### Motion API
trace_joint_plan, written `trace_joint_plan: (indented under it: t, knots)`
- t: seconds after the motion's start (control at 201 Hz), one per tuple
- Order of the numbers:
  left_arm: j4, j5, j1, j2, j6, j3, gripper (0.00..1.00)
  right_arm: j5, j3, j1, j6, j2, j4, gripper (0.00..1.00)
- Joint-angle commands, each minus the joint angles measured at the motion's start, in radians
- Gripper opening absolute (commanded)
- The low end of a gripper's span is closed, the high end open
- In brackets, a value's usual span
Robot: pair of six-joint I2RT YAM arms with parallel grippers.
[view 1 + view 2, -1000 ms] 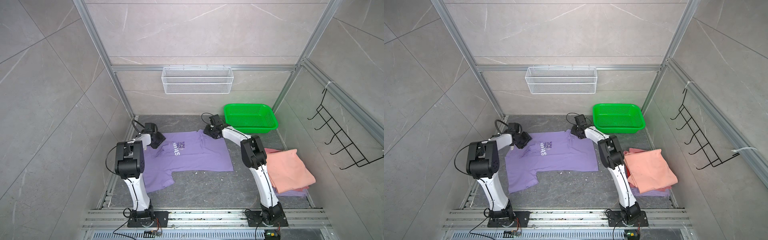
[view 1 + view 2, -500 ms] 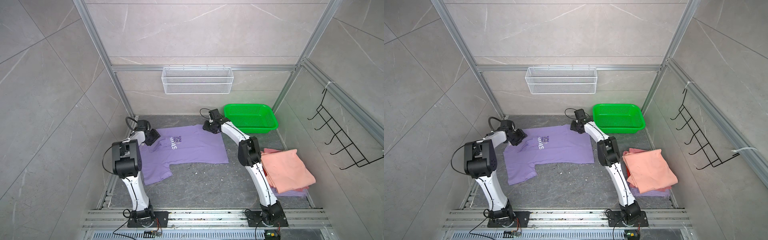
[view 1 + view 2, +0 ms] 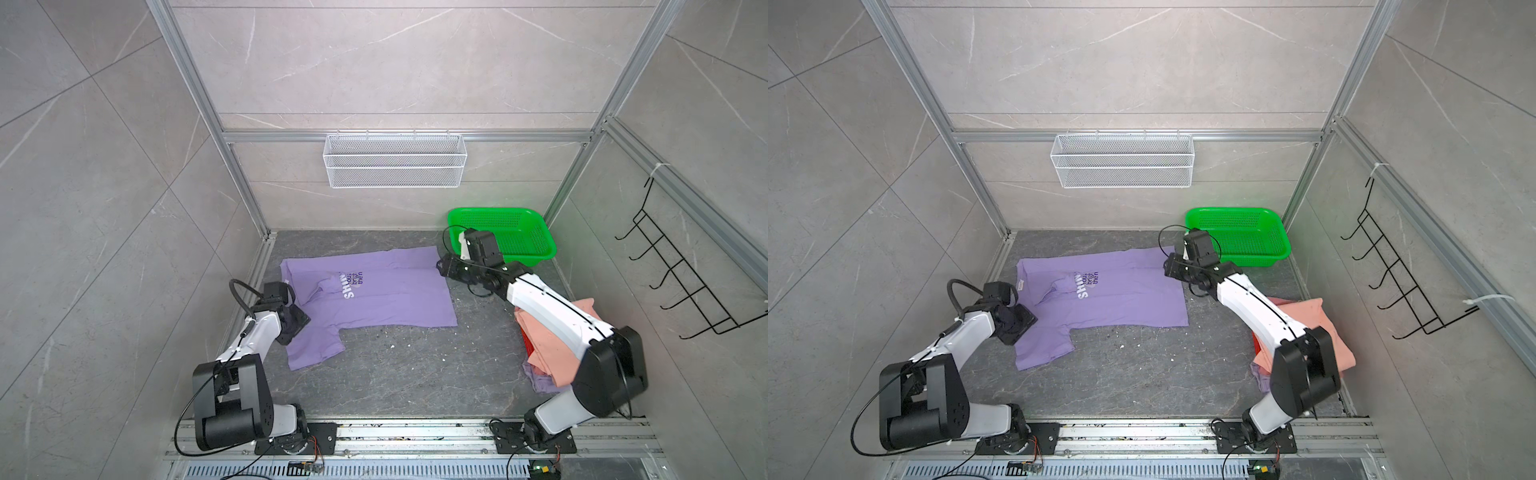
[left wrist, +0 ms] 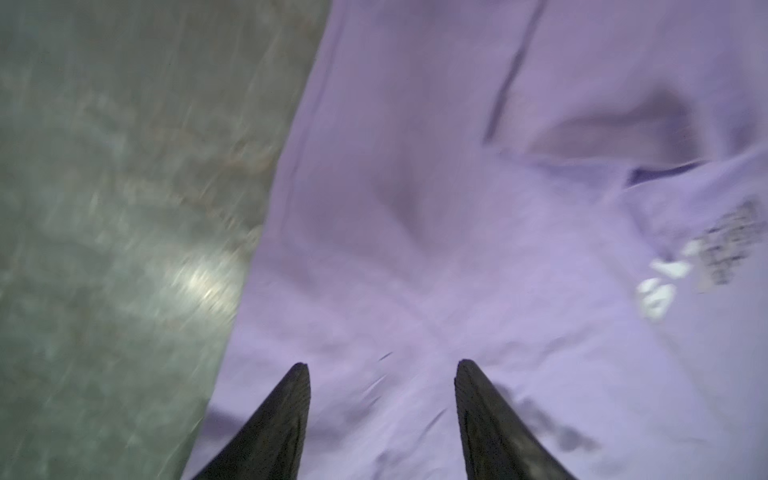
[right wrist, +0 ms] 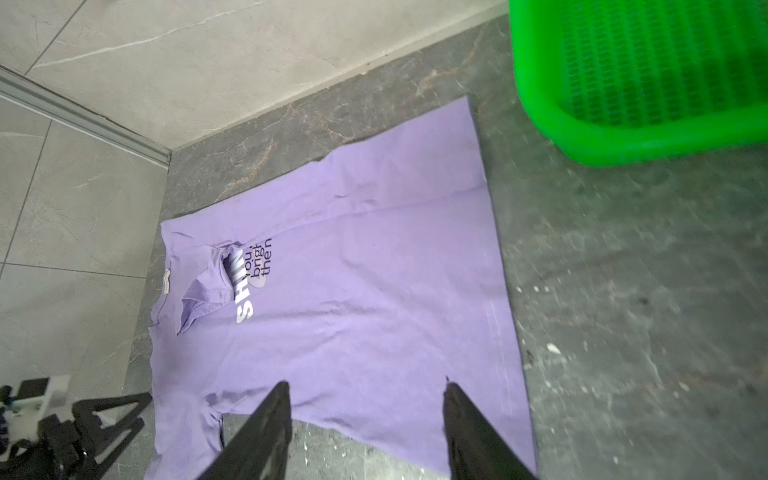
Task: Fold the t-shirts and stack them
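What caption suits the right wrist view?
Open right end effector above a spread lavender cotton t-shirt, green plastic mesh basket nearby.

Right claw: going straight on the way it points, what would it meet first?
Probably the purple t-shirt; the open right claw aims at its cloth near the hem, though depth is unclear.

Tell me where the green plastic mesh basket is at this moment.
In both top views the green plastic mesh basket sits in the back right corner of the floor, behind the right gripper and right of the lavender cotton t-shirt.
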State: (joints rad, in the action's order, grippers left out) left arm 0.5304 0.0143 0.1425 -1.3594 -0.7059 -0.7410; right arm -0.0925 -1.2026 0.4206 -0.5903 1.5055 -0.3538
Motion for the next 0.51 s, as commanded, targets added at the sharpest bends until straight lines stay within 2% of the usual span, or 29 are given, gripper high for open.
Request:
trace_joint_plan:
  t: [0.0,0.164,0.344,0.503]
  knots:
    - [0.106,0.103,0.000,0.073,-0.072,0.020,0.58,-0.004,0.141,0.009,-0.047,-0.110,0.043,0.61]
    - [0.161,0.154,0.002,0.154,-0.117,0.088,0.59,-0.012,0.316,0.015,-0.079,-0.225,0.095,0.68]
    - [0.232,0.128,0.000,0.186,-0.150,0.121,0.58,0.006,0.438,0.016,-0.127,-0.262,0.152,0.70]
    - [0.201,0.089,0.000,0.253,-0.196,0.205,0.57,0.001,0.489,0.016,-0.128,-0.277,0.169,0.71]
